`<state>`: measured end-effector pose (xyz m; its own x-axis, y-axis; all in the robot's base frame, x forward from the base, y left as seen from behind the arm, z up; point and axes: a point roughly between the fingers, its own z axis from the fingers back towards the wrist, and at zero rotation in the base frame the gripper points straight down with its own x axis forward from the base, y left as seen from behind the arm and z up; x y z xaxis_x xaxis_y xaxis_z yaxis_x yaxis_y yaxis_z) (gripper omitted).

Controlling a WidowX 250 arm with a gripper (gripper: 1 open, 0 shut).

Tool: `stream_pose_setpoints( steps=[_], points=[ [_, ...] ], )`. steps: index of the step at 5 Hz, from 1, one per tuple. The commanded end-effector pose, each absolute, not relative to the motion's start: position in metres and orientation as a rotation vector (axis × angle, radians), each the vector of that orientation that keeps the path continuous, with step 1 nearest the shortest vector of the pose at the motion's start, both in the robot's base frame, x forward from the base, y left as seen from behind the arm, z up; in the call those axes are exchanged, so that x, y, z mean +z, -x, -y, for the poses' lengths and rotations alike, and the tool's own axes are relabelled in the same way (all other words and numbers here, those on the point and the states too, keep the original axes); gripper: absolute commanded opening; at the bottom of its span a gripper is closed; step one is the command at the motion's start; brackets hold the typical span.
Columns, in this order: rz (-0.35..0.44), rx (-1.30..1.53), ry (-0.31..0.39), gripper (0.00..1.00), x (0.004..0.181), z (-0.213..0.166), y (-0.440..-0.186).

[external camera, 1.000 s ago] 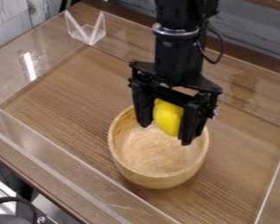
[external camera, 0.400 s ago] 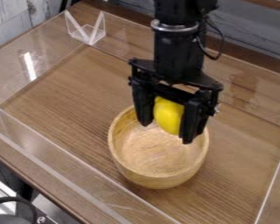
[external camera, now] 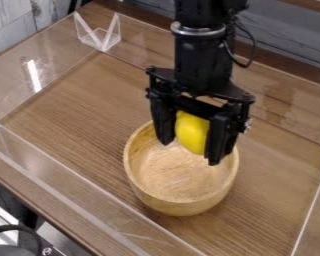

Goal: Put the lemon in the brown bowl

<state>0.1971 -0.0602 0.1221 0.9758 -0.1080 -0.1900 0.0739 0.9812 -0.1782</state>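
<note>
- The brown bowl was set upright on the wooden table, and its pale interior was left exposed toward the camera.
- The lemon was held by the black gripper over the far part of the bowl, with its yellow skin framed by dark fingers on both sides.
- The gripper was closed around the lemon, one finger being seen on each side of the fruit (a snug fit, by the look of it).
- Whether the bowl's far inner wall was touched by the lemon could not be told, since that part was seemingly covered by the gripper.
- The far rim of the bowl was partly hidden by the gripper, while the near rim was fully shown.
- A clear, pointed object was placed well beyond the bowl, toward the picture's upper left.
- Black cables were seen to the left of the bowl, past the table's edge.
</note>
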Motion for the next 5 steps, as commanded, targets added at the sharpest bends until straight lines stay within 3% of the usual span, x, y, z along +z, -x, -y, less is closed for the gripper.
stream_pose_setpoints(
  steps=[1,5],
  points=[
    [-0.156,-0.09,0.184,1.0,0.1331,0.0598,-0.1986],
    [-0.166,-0.093,0.197,1.0,0.1308,0.0609,-0.1927]
  ],
)
